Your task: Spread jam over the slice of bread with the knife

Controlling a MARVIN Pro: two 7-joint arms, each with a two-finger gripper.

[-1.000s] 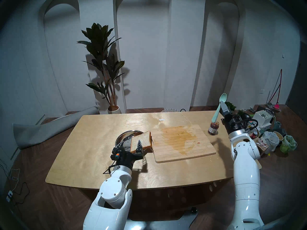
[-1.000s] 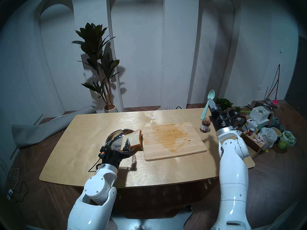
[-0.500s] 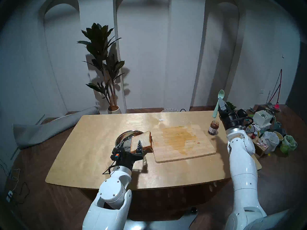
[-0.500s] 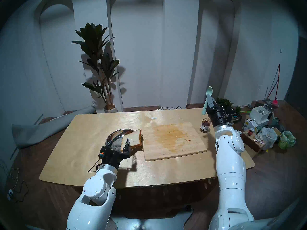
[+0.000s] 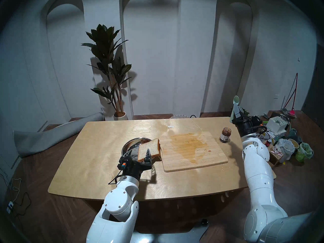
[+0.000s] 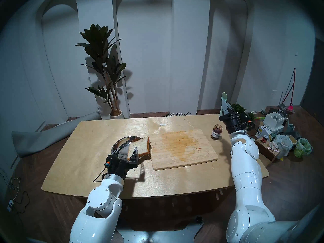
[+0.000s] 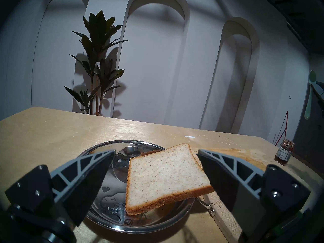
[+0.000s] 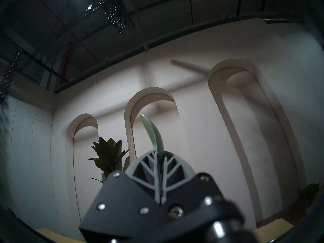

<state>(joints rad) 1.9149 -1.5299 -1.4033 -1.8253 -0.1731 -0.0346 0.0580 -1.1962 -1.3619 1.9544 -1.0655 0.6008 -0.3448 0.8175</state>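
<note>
The right tool (image 5: 236, 109) is clamped on the knife (image 5: 235, 102), raised, its spoon end up, above and behind the jam (image 5: 225, 134), apart from it. The jar stands open on the desk (image 5: 98, 158), just right of the board (image 5: 192, 151). The left tool (image 7: 156, 156) gapes wide, level, its fingers (image 7: 91, 174) either side of the bread (image 7: 164, 174), gripping nothing. The bread lies tilted on the plate (image 7: 105, 146), its right corner past the rim.
</note>
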